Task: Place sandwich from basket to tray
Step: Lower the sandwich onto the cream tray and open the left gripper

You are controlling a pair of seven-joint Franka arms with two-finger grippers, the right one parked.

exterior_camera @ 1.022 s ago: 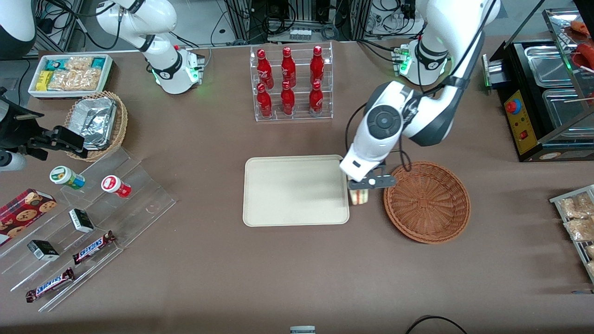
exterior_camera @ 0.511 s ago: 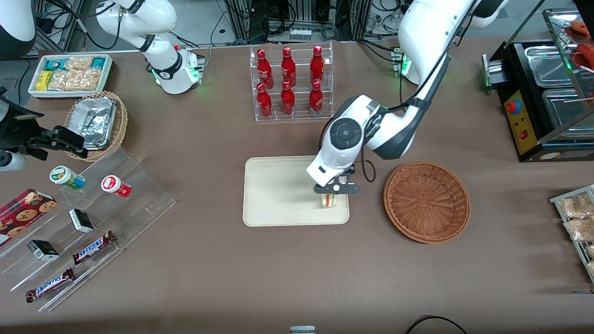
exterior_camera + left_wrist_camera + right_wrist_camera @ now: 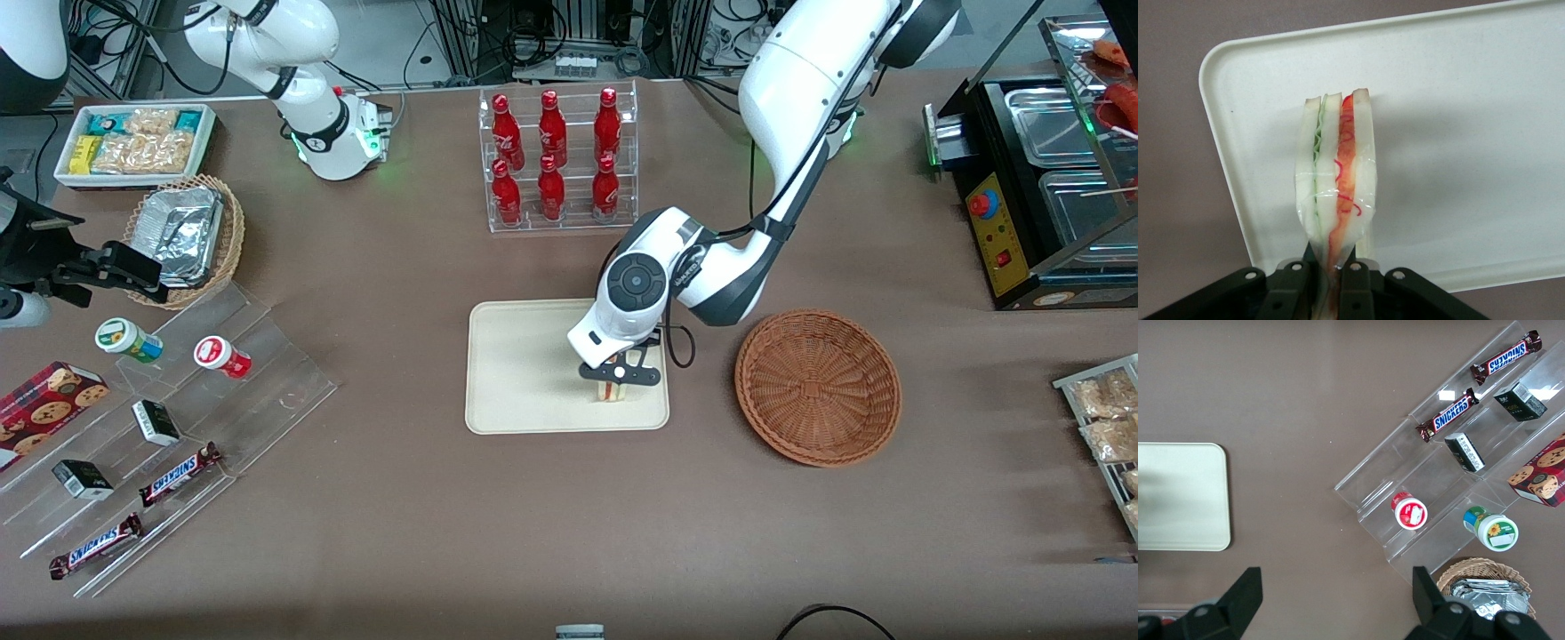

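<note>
Front view, gripper: the gripper (image 3: pixel 620 374) hangs over the tray (image 3: pixel 524 373), at the tray's end nearest the basket (image 3: pixel 818 387), clamped on the sandwich (image 3: pixel 610 391).
Front view, sandwich: it is over the tray, near the tray's edge closest to the front camera; whether it touches the tray cannot be told here.
Front view, basket: one round reddish-brown wicker basket, beside the tray toward the working arm's end of the table, holding nothing.
Front view, counts: six red bottles (image 3: pixel 552 156) in a clear rack, farther from the front camera than the tray; two Snickers bars (image 3: pixel 178 474), the name readable on the wrappers, on clear stepped shelves toward the parked arm's end.

Left wrist view, gripper: the two black fingers (image 3: pixel 1288 293) pinch the sandwich's (image 3: pixel 1335 177) narrow end.
Left wrist view, shown only here: clear film wraps the sandwich, and its edge shows pale bread with green, red and pink filling, seen against the tray's (image 3: pixel 1458 127) bare surface near a rounded corner.

Right wrist view, tray: only one end of the tray (image 3: pixel 1185 497) shows, bare, without sandwich or gripper.
Right wrist view, shelves: two Snickers bars (image 3: pixel 1451 414), two small dark boxes (image 3: pixel 1518 400) and two round lidded tubs (image 3: pixel 1408 511) sit on the steps, well apart from the tray.
</note>
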